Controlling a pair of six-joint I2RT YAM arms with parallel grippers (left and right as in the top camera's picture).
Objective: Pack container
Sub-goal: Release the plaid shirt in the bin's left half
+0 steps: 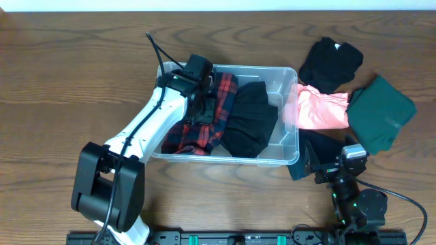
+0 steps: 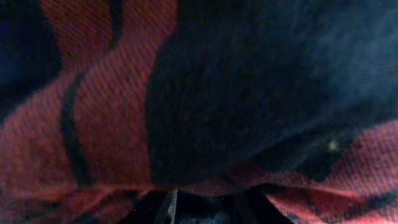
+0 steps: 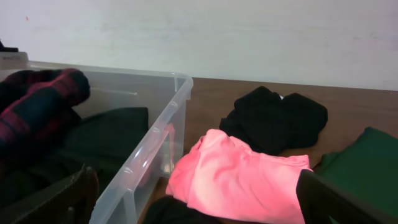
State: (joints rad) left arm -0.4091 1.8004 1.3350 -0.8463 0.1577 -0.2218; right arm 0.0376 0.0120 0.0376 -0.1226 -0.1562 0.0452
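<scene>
The clear container [image 1: 291, 73] stands mid-table, its wall close by in the right wrist view [image 3: 180, 87]. Inside lie a red plaid garment [image 1: 204, 129] and a black garment [image 1: 248, 122]. My left gripper [image 1: 199, 102] is down in the container's left half, part open against the plaid garment. That cloth [image 2: 106, 124] fills the left wrist view and bunches over the dark jaws [image 2: 205, 208]. My right gripper [image 1: 334, 163] rests open near the front right, its fingers [image 3: 81, 193] wide apart with nothing between them.
Right of the container lie a pink garment [image 1: 320, 109], a black garment [image 1: 330, 61] behind it, a green garment [image 1: 381, 112] at far right, and a dark garment [image 1: 323, 146] just ahead of my right gripper.
</scene>
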